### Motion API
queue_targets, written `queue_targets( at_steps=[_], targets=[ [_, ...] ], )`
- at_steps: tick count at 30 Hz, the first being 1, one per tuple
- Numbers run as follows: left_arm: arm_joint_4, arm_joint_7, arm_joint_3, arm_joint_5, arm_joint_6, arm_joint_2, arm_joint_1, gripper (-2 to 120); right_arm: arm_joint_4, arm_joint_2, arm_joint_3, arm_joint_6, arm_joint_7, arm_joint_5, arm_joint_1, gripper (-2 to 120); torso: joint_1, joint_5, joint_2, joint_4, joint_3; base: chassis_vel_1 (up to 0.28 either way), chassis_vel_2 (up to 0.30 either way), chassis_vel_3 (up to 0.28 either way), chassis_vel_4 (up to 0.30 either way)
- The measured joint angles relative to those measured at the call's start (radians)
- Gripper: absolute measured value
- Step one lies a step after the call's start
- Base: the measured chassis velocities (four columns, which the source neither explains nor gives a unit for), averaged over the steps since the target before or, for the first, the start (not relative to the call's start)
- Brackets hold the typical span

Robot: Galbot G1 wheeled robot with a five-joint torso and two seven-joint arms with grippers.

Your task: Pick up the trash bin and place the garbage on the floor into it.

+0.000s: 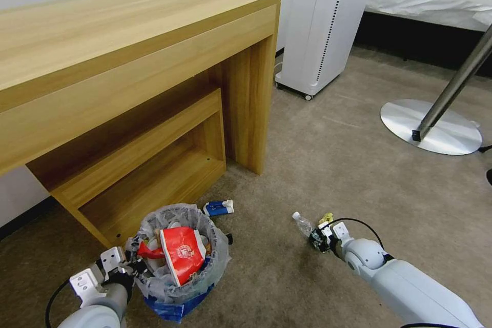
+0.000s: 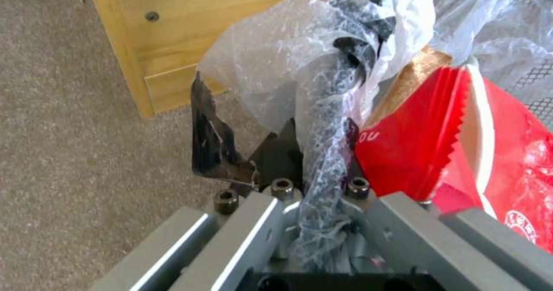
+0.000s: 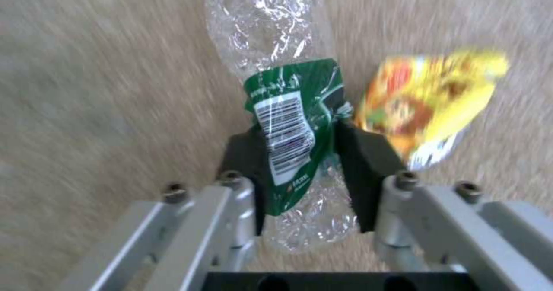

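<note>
1. Gripping the rim of the trash bin [image 1: 177,261], the left tool [image 1: 134,266] sits low on the robot's left side; in the left wrist view its fingers [image 2: 331,122] are closed on the dark rim together with a fold of the crinkly clear liner bag [image 2: 288,66].
2. The bin stands on the beige floor [image 1: 328,164] just in front of the low shelf of the wooden desk [image 1: 128,61], its blue base toward the robot.
3. Inside the bin lies a red wrapper [image 1: 182,253] – it rises above the rim, with other pale litter beneath it that is too hidden to name.
4. A blue-and-white carton [image 1: 219,208] lies on the floor just behind the bin, near the foot of the desk.
5. The right tool [image 1: 319,238] is down at the floor on the robot's right, well apart from the bin.
6. In the right wrist view its two dark fingers [image 3: 360,152] are closing on a crumpled clear bottle [image 3: 288,131] with a green label – one finger at each side of the label.
7. The bottle's white cap points away from the arm, toward the desk.
8. A yellow wrapper [image 3: 429,105] lies on the floor just beside the bottle and the right tool.
</note>
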Motion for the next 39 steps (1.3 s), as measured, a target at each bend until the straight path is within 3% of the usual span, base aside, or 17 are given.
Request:
queue_targets(
  at_steps=[5, 7, 9, 10, 13, 19, 21, 25, 28, 30, 31, 33, 35, 37, 39],
  targets=[
    [0.006, -0.001, -0.001, -0.003, 0.0, 0.006, -0.008, 0, 0.085, -0.028, 0.054, 0.074, -0.022, 0.037, -0.049, 13, 0.0, 0.0001, 0.0, 0.0, 0.0, 0.0, 0.0, 0.0, 0.0],
    [0.012, -0.002, -0.002, -0.004, 0.0, 0.01, -0.012, 0, 0.147, -0.049, 0.099, 0.172, -0.081, 0.058, -0.092, 4, 0.0, 0.0, 0.0, -0.0001, 0.0, 0.0, 0.0, 0.0, 0.0],
    [0.012, -0.002, -0.002, -0.004, 0.0, 0.011, -0.012, 0, 0.162, -0.054, 0.109, 0.192, -0.093, 0.063, -0.102, 4, 0.0, 0.0, 0.0, -0.0001, 0.0, 0.0, 0.0, 0.0, 0.0],
    [0.014, -0.002, -0.002, -0.006, 0.001, 0.014, -0.013, 0, 0.241, -0.077, 0.151, 0.27, -0.153, 0.093, -0.144, 4, 0.0, 0.0, 0.0, -0.0001, 0.0, 0.0, 0.0, 0.0, 0.0],
    [0.015, -0.003, -0.001, -0.006, 0.003, 0.018, -0.014, 0, 0.351, -0.106, 0.184, 0.352, -0.218, 0.126, -0.184, 3, 0.0, -0.0001, 0.0, -0.0001, 0.0, 0.0, 0.0, 0.0, 0.0],
    [0.014, -0.003, 0.001, -0.007, 0.005, 0.019, -0.015, 0, 0.511, -0.136, 0.18, 0.398, -0.243, 0.174, -0.195, 0, 0.0, -0.0002, 0.0, 0.0, 0.0, 0.0, 0.0, 0.0, 0.0],
    [0.008, -0.004, 0.001, -0.008, 0.005, 0.022, -0.015, 0, 0.604, -0.155, 0.137, 0.388, -0.242, 0.215, -0.162, 0, 0.0, -0.0002, 0.0, -0.0001, 0.0, 0.0, 0.0, 0.0, 0.0],
    [0.002, -0.005, 0.001, -0.01, 0.006, 0.023, -0.015, 0, 0.668, -0.158, 0.069, 0.352, -0.212, 0.258, -0.102, 0, 0.0, -0.0002, 0.0, -0.0001, 0.0, 0.0, 0.0, 0.0, 0.0],
    [-0.007, -0.013, 0.007, -0.013, 0.013, 0.019, -0.023, 0, 0.747, -0.133, -0.077, 0.271, -0.11, 0.328, 0.025, 0, 0.0, -0.0004, 0.0, 0.0001, 0.0, 0.0, 0.0, 0.0, 0.0],
    [-0.008, -0.014, 0.009, -0.013, 0.014, 0.019, -0.024, 0, 0.751, -0.13, -0.09, 0.265, -0.101, 0.332, 0.036, 0, 0.0, -0.0002, 0.0, 0.0001, 0.0, 0.0, 0.0, 0.0, 0.0],
    [-0.015, -0.018, 0.014, -0.014, 0.017, 0.012, -0.029, 0, 0.759, -0.094, -0.195, 0.214, -0.035, 0.361, 0.13, 0, 0.0, -0.0002, 0.0, 0.0001, 0.0, 0.0, 0.0, 0.0, 0.0],
    [-0.016, -0.018, 0.014, -0.014, 0.017, 0.011, -0.029, 0, 0.759, -0.089, -0.212, 0.207, -0.022, 0.366, 0.145, 0, 0.0, -0.0001, 0.0, 0.0, 0.0, 0.0, 0.0, 0.0, 0.0],
    [-0.025, -0.02, 0.013, -0.013, 0.018, 0.003, -0.026, 0, 0.739, -0.052, -0.346, 0.156, 0.049, 0.399, 0.229, 0, 0.0, -0.0002, 0.0, 0.0002, 0.0, 0.0, 0.0, 0.0, 0.0],
    [-0.026, -0.02, 0.013, -0.012, 0.018, 0.001, -0.026, 0, 0.733, -0.046, -0.366, 0.15, 0.057, 0.403, 0.24, 0, 0.0, -0.0002, 0.0, 0.0001, 0.0, 0.0, 0.0, 0.0, 0.0],
    [-0.036, -0.021, 0.011, -0.011, 0.018, -0.006, -0.022, 0, 0.698, -0.018, -0.463, 0.126, 0.101, 0.417, 0.284, 0, 0.0, -0.0001, 0.0, 0.0, 0.0, 0.0, 0.0, 0.0, 0.0]
  ],
)
